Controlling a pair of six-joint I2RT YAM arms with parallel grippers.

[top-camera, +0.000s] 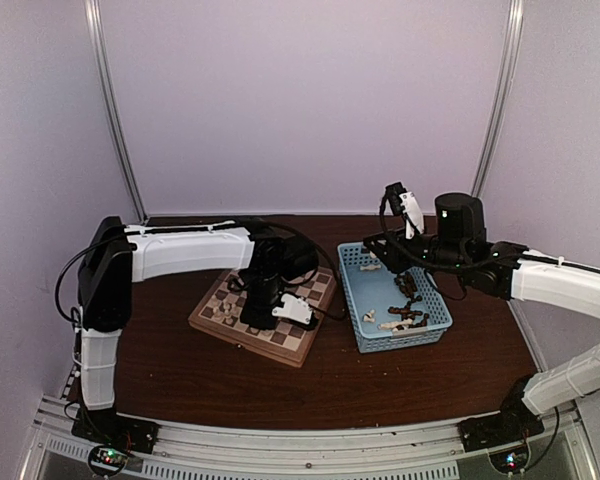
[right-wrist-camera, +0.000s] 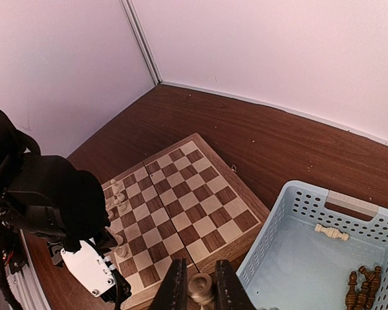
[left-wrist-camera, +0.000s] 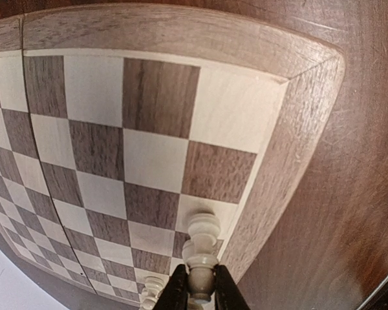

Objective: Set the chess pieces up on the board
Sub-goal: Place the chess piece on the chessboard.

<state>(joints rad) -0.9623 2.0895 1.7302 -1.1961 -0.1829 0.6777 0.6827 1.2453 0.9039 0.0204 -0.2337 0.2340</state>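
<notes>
My left gripper [left-wrist-camera: 200, 276] is clamped on a cream piece [left-wrist-camera: 202, 255]. The piece stands upright between the black fingers [left-wrist-camera: 178, 290], over a square right by the board's [left-wrist-camera: 149, 97] rim, near a corner. More cream pieces [left-wrist-camera: 154, 287] stand just beside it along the same edge.

My right gripper [right-wrist-camera: 200, 287] is closed on a second cream piece [right-wrist-camera: 200, 286]. It's raised off the tabletop [top-camera: 380, 390] by the basket's [top-camera: 352, 300] far end; I can't tell this piece's type.

The board is thick wood with a matte tan and brown check and a light rim, and it sits skewed on the dark wood-grain tabletop. The basket is light-blue perforated plastic, just beside the board's right corner. Inside it are turned dark brown pieces [right-wrist-camera: 365, 284] in a heap and several cream figurines [right-wrist-camera: 332, 232] lying flat.
</notes>
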